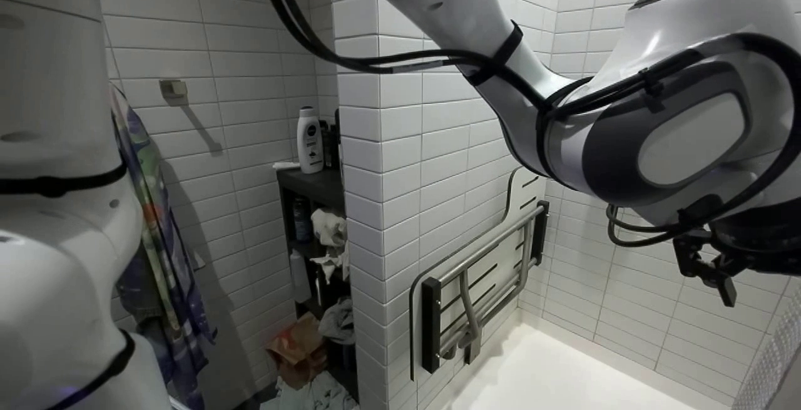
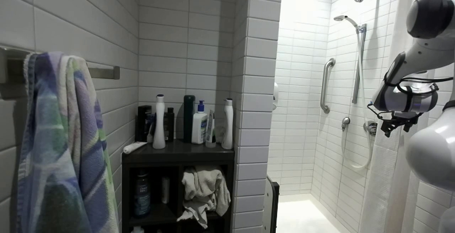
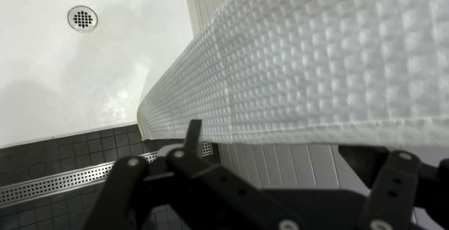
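A white waffle-textured shower curtain [image 3: 280, 72] fills the upper right of the wrist view, its hemmed edge running across in front of the gripper [image 3: 277, 138]. My jaws stand wide apart. The left finger [image 3: 194, 131] shows fully against the curtain, while the hem covers the tip of the right finger [image 3: 366, 161]. Whether either finger touches the cloth I cannot tell; nothing is clamped. In an exterior view the gripper [image 2: 397, 129] points down beside the hanging curtain [image 2: 378, 183]. Another exterior view has the gripper [image 1: 707, 275] at the right, above a strip of curtain [image 1: 766, 360].
A tiled partition wall [image 1: 400, 178] carries a folded shower seat [image 1: 482, 297]. Near the gripper hang a shower hose [image 2: 368, 147] and a valve [image 2: 371, 128]. A grab bar [image 2: 326, 85], a dark shelf [image 2: 177, 158] with several bottles and a towel [image 2: 67, 137] stand farther off.
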Robot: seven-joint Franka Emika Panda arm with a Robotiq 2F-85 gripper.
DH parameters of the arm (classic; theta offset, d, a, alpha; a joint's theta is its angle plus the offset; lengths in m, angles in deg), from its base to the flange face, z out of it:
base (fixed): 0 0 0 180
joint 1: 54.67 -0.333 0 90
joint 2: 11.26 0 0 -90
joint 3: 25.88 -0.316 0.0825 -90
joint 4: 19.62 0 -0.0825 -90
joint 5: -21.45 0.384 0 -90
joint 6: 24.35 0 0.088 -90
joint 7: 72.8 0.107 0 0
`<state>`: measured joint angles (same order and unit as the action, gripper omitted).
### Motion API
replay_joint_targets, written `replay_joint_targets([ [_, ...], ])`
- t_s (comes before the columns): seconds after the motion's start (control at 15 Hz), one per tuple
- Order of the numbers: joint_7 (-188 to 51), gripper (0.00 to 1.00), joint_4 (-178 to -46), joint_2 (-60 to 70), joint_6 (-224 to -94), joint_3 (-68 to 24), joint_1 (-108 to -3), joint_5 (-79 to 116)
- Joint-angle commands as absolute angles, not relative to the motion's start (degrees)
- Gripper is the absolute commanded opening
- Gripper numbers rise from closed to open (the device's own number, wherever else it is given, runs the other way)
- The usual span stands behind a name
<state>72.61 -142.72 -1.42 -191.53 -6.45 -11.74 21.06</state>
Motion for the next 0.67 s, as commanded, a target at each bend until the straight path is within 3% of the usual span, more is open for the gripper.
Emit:
replay_joint_targets([
  [0.0, 69.2, 1.0, -139.46, 1.94, -194.47, -5.24, -15.29, 30.12],
  [0.33, 65.29, 1.0, -137.22, 3.92, -197.98, -11.97, -11.32, 39.08],
  [0.4, 64.55, 0.75, -136.83, 4.13, -198.1, -12.87, -10.76, 40.31],
  [0.6, 62.35, 0.61, -136.57, 4.34, -199.04, -14.89, -9.45, 42.47],
])
